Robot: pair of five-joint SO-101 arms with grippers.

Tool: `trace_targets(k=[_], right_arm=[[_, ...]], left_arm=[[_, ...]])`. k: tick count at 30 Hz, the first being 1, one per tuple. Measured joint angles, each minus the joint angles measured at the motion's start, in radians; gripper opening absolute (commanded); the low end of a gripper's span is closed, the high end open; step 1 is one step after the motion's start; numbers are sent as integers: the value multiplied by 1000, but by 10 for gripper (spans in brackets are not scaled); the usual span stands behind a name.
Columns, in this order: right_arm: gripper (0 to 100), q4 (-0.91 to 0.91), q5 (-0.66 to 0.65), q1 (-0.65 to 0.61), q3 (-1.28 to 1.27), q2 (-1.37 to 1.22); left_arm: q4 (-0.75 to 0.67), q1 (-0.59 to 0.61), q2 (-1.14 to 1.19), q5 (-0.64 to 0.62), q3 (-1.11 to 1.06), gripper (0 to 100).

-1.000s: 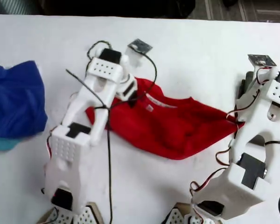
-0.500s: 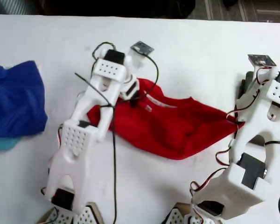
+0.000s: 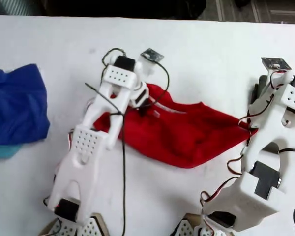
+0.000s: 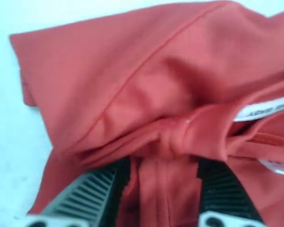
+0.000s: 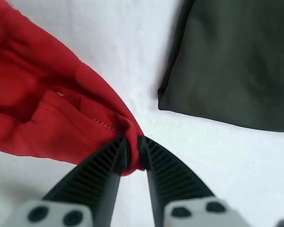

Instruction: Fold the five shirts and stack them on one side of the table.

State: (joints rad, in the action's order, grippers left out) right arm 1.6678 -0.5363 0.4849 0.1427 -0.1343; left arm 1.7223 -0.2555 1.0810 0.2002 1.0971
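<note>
White bench (image 3: 211, 44) is carrying a red shirt (image 3: 187, 132), lying crumpled in the middle and not yet folded. The left tool (image 4: 163, 189) is open over bunched cloth near its collar, and the right tool (image 5: 132, 156) is clenching its opposite end. At one side a blue shirt (image 3: 17, 105) is resting on a teal cloth (image 3: 2, 151), seemingly a stack beginning. A dark garment (image 5: 236, 61) is waiting near the right tool. Most of the work, I judge, is remaining.
</note>
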Motion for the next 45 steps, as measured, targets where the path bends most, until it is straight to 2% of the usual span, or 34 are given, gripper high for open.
trace_targets(k=[9, 15, 21, 29, 39, 45], right_arm=[[19, 0, 0, 0, 0, 0], [19, 0, 0, 0, 0, 0], [19, 0, 0, 0, 0, 2], [19, 28, -2, 17, 0, 140], [19, 25, -5, -55, 21, 437], [19, -21, -6, -127, 133, 577]], left_arm=[[55, -52, 0, 2, 52, 24], [63, -54, -54, 28, 12, 22], [63, -54, -316, 31, -209, 22], [63, -40, -807, 35, -542, 22], [63, 121, -1240, 35, -588, 21], [64, 147, -1410, 35, -597, 21]])
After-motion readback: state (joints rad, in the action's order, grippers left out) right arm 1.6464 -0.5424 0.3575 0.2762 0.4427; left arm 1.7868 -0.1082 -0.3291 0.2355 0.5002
